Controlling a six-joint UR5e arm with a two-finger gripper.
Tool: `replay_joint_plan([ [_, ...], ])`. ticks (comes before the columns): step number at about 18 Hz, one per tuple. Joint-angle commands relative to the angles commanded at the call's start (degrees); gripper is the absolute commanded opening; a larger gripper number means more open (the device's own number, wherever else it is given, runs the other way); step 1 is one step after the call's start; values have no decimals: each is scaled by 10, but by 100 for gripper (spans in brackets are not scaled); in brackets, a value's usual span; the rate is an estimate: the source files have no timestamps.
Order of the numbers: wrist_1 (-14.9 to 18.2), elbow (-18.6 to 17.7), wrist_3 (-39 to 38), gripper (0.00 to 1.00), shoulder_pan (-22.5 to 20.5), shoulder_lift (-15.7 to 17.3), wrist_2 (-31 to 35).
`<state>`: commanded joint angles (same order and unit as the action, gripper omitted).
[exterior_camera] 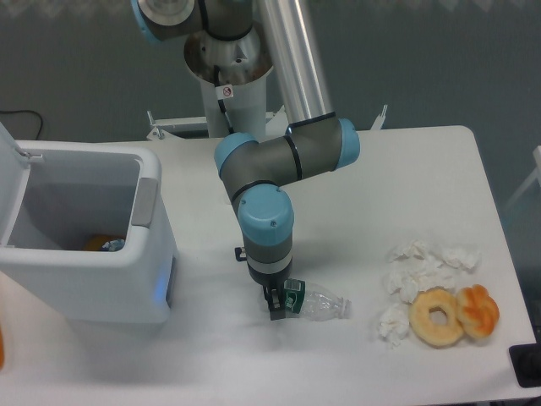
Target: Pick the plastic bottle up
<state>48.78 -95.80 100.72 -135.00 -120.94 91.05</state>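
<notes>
The plastic bottle [319, 304] lies on its side on the white table, clear, with its dark green and white label band at the left end. My gripper [279, 303] points straight down at that label end, low over the table. One dark finger [273, 308] shows just left of the label; the other is hidden behind the wrist and the bottle. The jaws look open around the bottle's end, and the bottle rests on the table.
A white bin [80, 245] with its lid up stands at the left, with items inside. White tissue wads [423, 271], a tan ring doughnut [437, 317] and an orange pastry [478, 309] lie at the right. The table's front edge is close below.
</notes>
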Motion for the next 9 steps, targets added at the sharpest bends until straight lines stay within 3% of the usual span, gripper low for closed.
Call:
replay_joint_plan([
  [9,0,6,-6,70,-2,5,-3],
])
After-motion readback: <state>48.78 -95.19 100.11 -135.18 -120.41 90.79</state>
